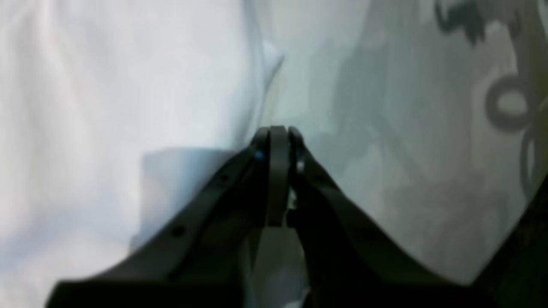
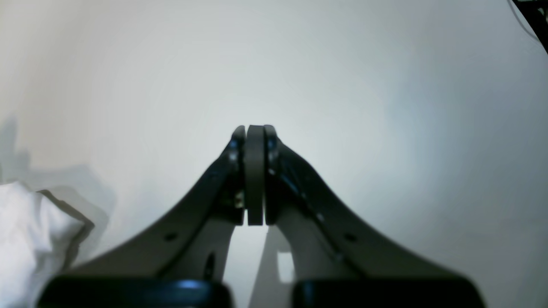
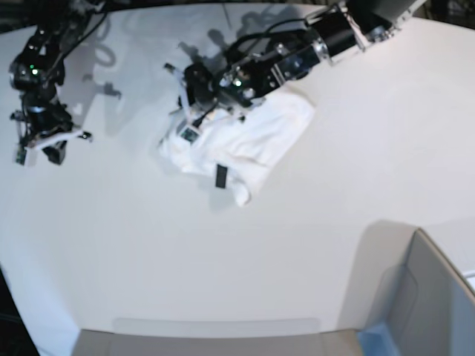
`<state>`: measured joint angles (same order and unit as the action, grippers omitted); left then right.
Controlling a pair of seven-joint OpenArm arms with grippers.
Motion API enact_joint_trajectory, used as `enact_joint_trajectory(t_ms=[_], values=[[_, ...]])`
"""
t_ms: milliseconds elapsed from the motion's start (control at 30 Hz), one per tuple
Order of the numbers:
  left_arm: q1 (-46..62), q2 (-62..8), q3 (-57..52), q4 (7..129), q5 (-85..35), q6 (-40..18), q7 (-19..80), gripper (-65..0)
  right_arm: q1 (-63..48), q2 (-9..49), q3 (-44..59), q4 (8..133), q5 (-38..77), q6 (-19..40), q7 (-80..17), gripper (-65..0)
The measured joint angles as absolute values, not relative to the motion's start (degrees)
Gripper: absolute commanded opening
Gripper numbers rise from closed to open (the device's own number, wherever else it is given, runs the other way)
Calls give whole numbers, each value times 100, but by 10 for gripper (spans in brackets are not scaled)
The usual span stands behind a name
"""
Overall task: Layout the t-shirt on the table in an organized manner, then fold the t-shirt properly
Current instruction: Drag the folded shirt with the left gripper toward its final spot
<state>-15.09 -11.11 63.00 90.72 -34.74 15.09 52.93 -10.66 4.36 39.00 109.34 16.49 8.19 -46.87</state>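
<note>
The white t-shirt (image 3: 252, 137) lies crumpled in a heap near the middle of the table (image 3: 148, 259), with a black tag (image 3: 221, 176) showing at its front edge. My left gripper (image 3: 187, 111) sits at the heap's upper left edge. In the left wrist view that gripper (image 1: 278, 130) is shut, its tips against the border of the white cloth (image 1: 107, 107); I see no cloth between the pads. My right gripper (image 3: 53, 152) hovers far to the left, away from the shirt. Seen from its wrist, it (image 2: 255, 128) is shut on nothing over bare table (image 2: 385, 107).
A grey bin (image 3: 438, 297) with a blue corner (image 3: 375, 341) stands at the front right. A white crumpled lump (image 2: 30, 231) shows at the lower left of the right wrist view; I cannot tell what it is. Arm shadows fall on the table's far side.
</note>
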Motion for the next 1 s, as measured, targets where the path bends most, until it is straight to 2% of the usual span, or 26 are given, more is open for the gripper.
enact_joint_trajectory(t_ms=[233, 400, 733, 1000], values=[[-1621, -1070, 5022, 8436, -3551, 1428, 5076, -650, -1111, 443, 3900, 10934, 1651, 819, -4672, -650], [-1634, -1299, 4257, 8385, -3454, 1500, 5113, -650, -1127, 443, 3898, 10936, 1653, 819, -4672, -650], [-1402, -1942, 4047, 8517, -3454, 1474, 4917, -650, -1129, 462, 3894, 10936, 1651, 819, -4674, -650], [-744, -2064, 4040, 9480, -3395, 1546, 5118, -650, -1083, 489, 3879, 10934, 1651, 821, -4672, -650]])
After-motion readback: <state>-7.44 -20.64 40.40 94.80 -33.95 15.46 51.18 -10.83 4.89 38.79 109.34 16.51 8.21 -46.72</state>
